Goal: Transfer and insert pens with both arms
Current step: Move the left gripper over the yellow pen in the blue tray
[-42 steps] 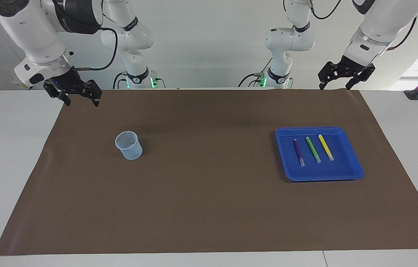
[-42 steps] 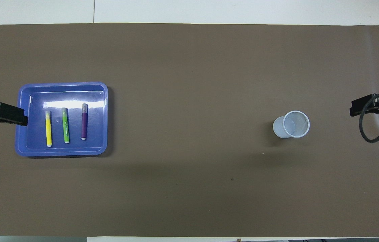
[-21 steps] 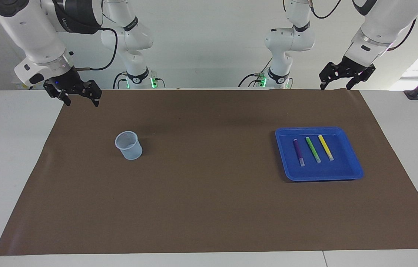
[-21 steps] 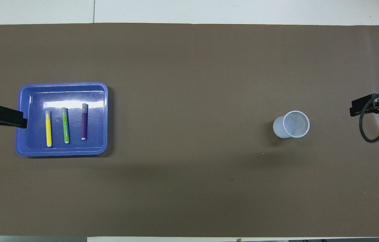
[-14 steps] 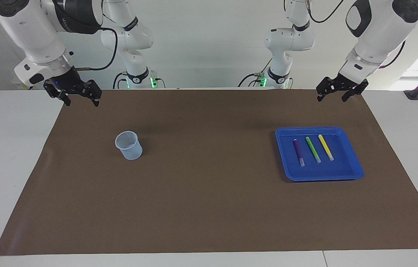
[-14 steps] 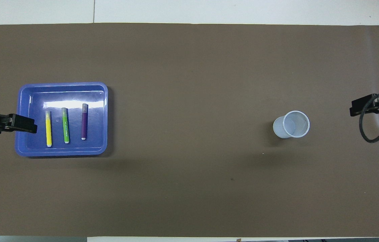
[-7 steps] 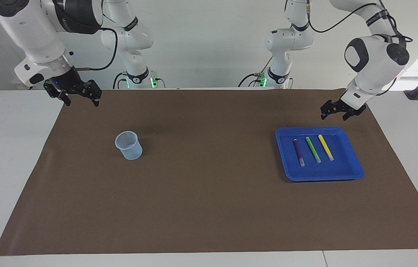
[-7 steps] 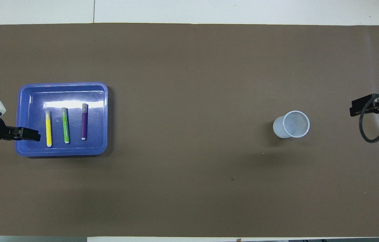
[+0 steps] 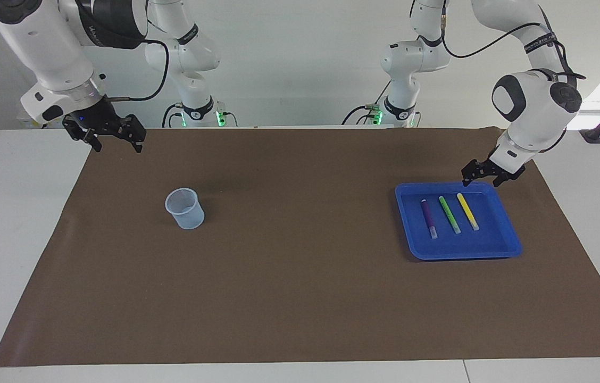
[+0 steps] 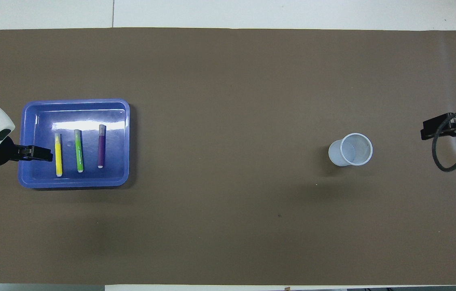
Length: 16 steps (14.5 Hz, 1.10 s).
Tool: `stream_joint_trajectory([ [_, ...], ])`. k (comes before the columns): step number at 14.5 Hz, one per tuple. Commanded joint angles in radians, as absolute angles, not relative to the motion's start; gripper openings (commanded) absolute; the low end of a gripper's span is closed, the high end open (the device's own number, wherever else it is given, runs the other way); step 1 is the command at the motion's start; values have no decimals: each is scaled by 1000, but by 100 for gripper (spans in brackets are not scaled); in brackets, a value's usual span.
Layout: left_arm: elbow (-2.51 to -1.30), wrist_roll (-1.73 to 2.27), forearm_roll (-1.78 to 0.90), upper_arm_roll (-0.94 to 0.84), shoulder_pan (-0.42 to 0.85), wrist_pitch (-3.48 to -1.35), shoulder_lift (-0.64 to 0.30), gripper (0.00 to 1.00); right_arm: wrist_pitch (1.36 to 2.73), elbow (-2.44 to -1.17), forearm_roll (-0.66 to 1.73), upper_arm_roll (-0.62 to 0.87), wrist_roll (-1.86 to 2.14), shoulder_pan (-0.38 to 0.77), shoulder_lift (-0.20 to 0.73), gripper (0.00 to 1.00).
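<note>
Three pens lie side by side in a blue tray (image 9: 510,242) toward the left arm's end of the tabletop (image 9: 289,298), which carries a brown mat: purple pen (image 9: 428,218), green pen (image 9: 449,214), yellow pen (image 9: 467,211), each w/ its pale cap end farther from the robots, none touching another. The yellow one is the pen closest to the tabletop's end, the purple one closest to the middle. Left hand (image 9: 483,177) hangs over the tray's rim on the robots' side, fingers spread w/ nothing between them; from the facing view it is above the rim, and no tip touches. In the overhead view the left hand (image 10: 44,152) shows edge-on, so the spread isn't readable there; its tip overlaps the tray floor just beside the yellow pen, the arm cut off at the view's edge. Right hand (image 9: 114,142) waits up in the air over the mat's edge at the right arm's end, fingers spread, empty. Overhead, only part of the right hand (image 10: 446,126) shows, crossed by a black cable loop (image 10: 450,151), rest out of view. A translucent cup (image 9: 185,208) stands upright on the mat toward the right arm's end, well apart from the tray; its inside looks bare from overhead.
</note>
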State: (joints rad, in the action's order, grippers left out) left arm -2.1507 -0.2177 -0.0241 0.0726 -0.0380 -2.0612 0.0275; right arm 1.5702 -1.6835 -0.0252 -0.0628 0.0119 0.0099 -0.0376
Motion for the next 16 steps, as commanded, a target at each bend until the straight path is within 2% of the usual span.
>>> stream_joint_trajectory([
  [1, -2141, -229, -25, 69, -48, -2091, 2, 100, 1562, -1697, -23, -61, 32, 5, -52, 100],
  [12, -2126, -233, -25, 69, -78, -2212, -93, 100, 1562, -1697, -23, -61, 32, 5, -52, 100],
  [16, -2111, -235, -25, 69, -81, -2198, -97, 100, 1562, -1697, -23, -61, 32, 5, -52, 100],
])
